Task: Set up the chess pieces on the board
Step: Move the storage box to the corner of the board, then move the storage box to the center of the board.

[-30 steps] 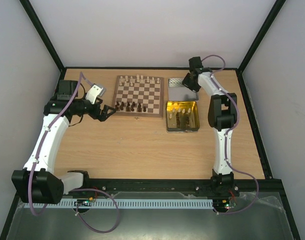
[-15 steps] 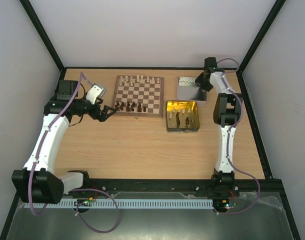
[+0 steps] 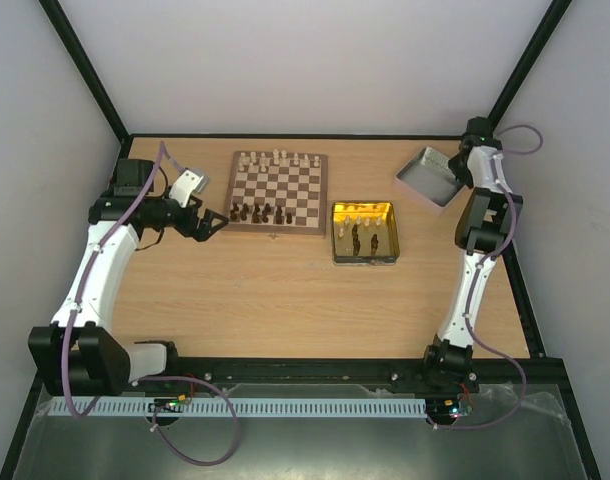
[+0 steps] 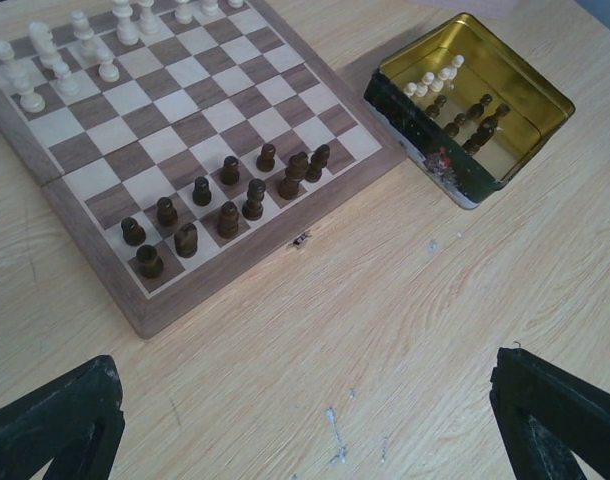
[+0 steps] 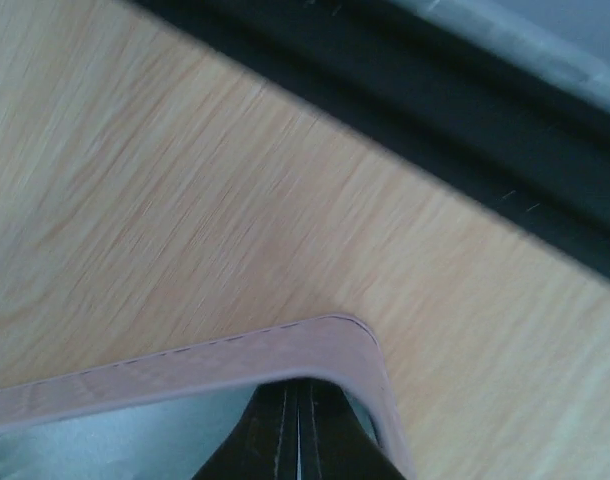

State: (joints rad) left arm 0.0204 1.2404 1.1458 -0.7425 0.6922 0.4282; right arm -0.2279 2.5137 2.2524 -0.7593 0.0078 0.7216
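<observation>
Swung right since earlier, well clear of the board [image 3: 278,190], right gripper [image 5: 298,425] clamps the lid [image 3: 425,180]; left gripper [image 3: 221,220] gapes beside the board.

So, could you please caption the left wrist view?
Open left gripper facing the partly set chessboard and a yellow tin of pieces.

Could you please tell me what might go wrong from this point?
1. The right gripper is shut on the rim of the lid, close to the black edge rail; the lid could slip or strike the rail.
2. The left gripper hangs open beside the board, near the dark pieces; a careless move could topple them.
3. The pieces in the tin stand close together, so picking one may tip its neighbours.
</observation>
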